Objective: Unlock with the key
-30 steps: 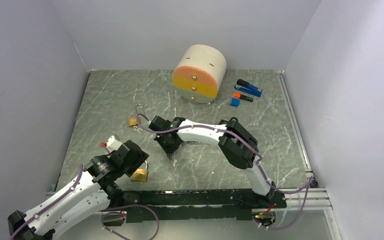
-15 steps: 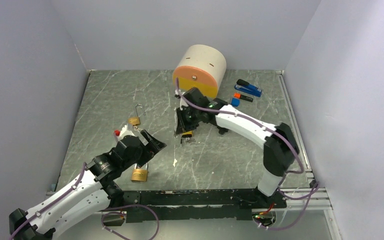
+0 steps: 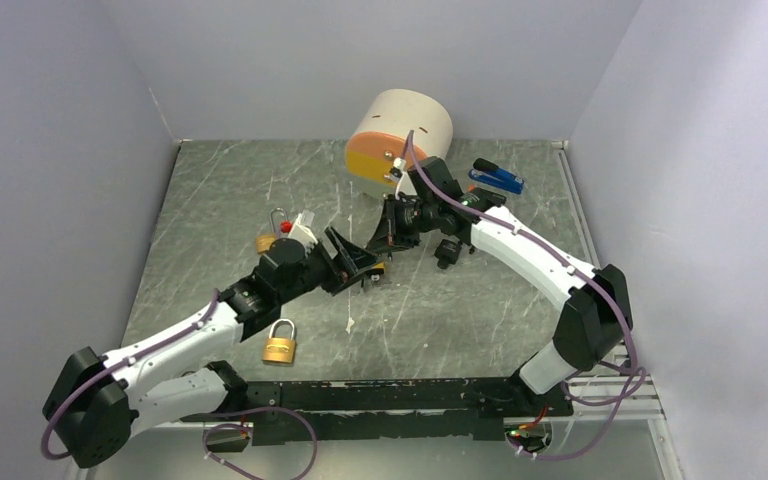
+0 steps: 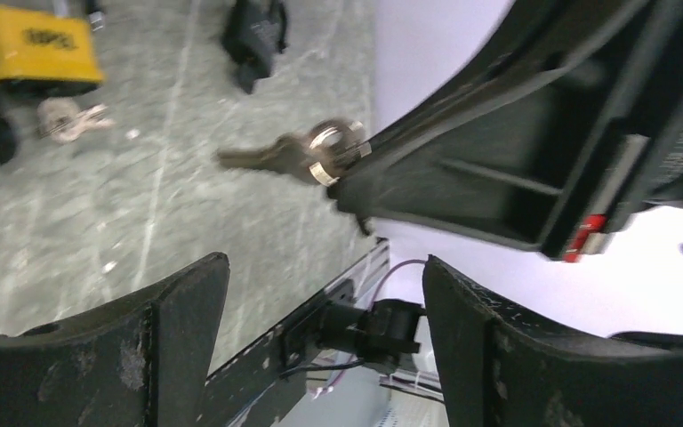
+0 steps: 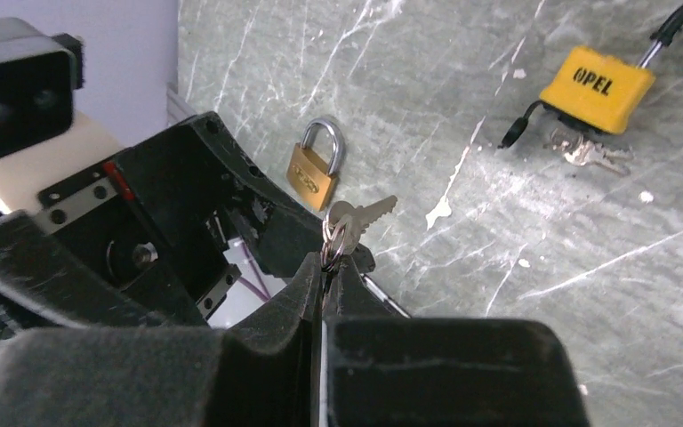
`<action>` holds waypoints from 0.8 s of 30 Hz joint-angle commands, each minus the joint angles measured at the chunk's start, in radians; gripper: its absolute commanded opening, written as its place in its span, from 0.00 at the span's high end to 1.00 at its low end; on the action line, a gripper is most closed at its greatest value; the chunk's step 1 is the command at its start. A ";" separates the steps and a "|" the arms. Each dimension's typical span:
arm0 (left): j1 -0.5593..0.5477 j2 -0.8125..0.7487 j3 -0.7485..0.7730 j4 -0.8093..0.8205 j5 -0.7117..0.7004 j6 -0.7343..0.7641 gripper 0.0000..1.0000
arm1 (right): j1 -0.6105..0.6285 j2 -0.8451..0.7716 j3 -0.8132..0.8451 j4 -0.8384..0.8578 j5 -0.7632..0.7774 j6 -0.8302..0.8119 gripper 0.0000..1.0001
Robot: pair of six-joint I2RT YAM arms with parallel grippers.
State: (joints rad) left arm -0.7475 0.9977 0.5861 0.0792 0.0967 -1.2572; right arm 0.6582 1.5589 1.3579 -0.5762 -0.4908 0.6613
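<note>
My right gripper (image 5: 329,265) is shut on the ring of a small silver key (image 5: 366,212), which hangs in the air above the table. In the left wrist view the key (image 4: 271,157) points left, just beyond my open left gripper (image 4: 325,298), which holds nothing. From above, the left gripper (image 3: 353,266) sits right beside the right gripper (image 3: 381,247) at mid-table. A yellow padlock (image 5: 598,83) with its shackle open lies on the table with a bunch of keys (image 5: 587,153); from above the grippers hide most of it. A shut brass padlock (image 3: 279,343) lies near the front.
Another brass padlock (image 3: 266,239) with a raised shackle lies behind the left arm. A round drawer unit (image 3: 400,135) stands at the back, with a blue stapler (image 3: 500,178) to its right. A small black object (image 4: 253,31) lies on the marble table (image 3: 220,190).
The right gripper has carried the key from low at mid-table up and toward the back right. The left arm has swung from front left to the centre, with its jaws spread wide.
</note>
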 commanded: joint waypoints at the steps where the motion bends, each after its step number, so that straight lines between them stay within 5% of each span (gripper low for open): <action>1: 0.003 0.035 0.012 0.302 0.061 0.014 0.17 | -0.006 -0.051 -0.022 -0.005 -0.048 0.081 1.00; 11: 0.002 0.067 0.092 0.146 0.021 0.047 0.60 | -0.011 -0.071 -0.045 0.006 -0.064 0.106 1.00; 24: 0.003 0.043 0.039 0.131 -0.095 0.040 0.66 | -0.015 -0.074 -0.059 0.012 -0.097 0.118 1.00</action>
State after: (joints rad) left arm -0.7536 1.0565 0.6266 0.1936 0.0959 -1.2232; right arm 0.6388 1.5291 1.3052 -0.5613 -0.5179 0.7650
